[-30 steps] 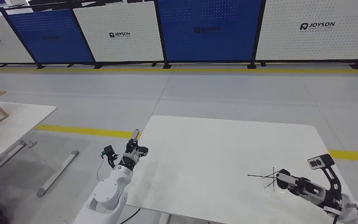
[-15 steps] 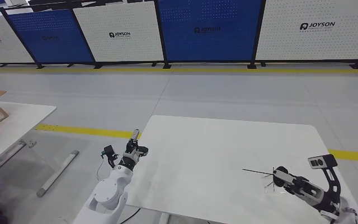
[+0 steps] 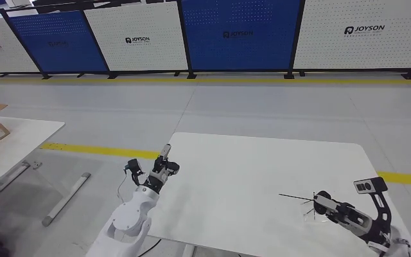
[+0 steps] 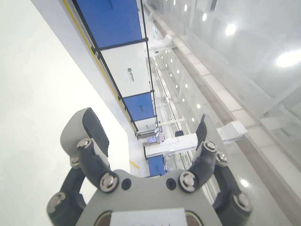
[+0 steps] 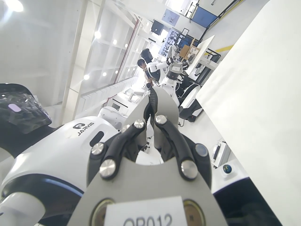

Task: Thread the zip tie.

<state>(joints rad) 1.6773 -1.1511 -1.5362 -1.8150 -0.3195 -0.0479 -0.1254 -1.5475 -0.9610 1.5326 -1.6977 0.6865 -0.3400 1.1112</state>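
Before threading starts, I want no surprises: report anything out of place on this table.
Nothing spilled or damaged. Apart from a clear holder with more zip ties, only the held zip tie stands out: it juts sideways from the shut right gripper, while the left gripper sits open and empty at the table's opposite edge.

Left arm (image 3: 136, 211) comes up from the lower left of the top view, wrist angled up and to the right. The left gripper (image 4: 148, 121) gapes wide, padded fingers (image 4: 95, 128) well apart. Lower right, the right arm (image 3: 356, 220) lies low, pointing left, right gripper (image 5: 151, 95) pinched tight on the zip tie (image 3: 294, 196).
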